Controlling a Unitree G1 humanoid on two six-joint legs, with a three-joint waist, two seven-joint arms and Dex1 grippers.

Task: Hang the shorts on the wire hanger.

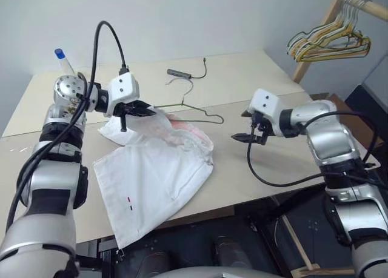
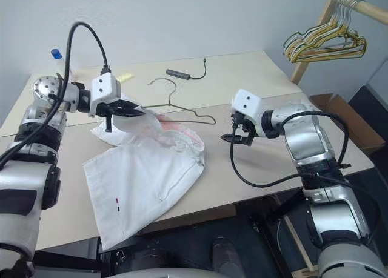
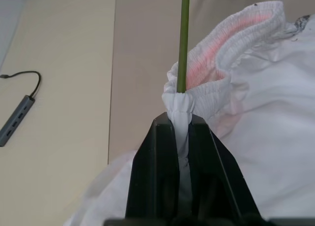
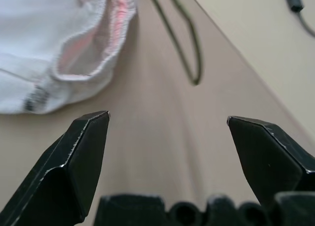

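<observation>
While left tool (image 3: 181, 125) pinches shorts (image 1: 151, 169), right tool (image 4: 167, 122) gapes.

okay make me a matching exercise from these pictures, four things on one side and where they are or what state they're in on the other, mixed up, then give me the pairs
1. left gripper
2. right gripper
3. shorts
4. yellow hangers

A. hanging on a rail beyond the table
B. open, holding nothing
C. spread on the table, waistband lifted at one end
D. shut on the waistband beside the wire hanger

Pairs: 1-D, 2-B, 3-C, 4-A
</observation>
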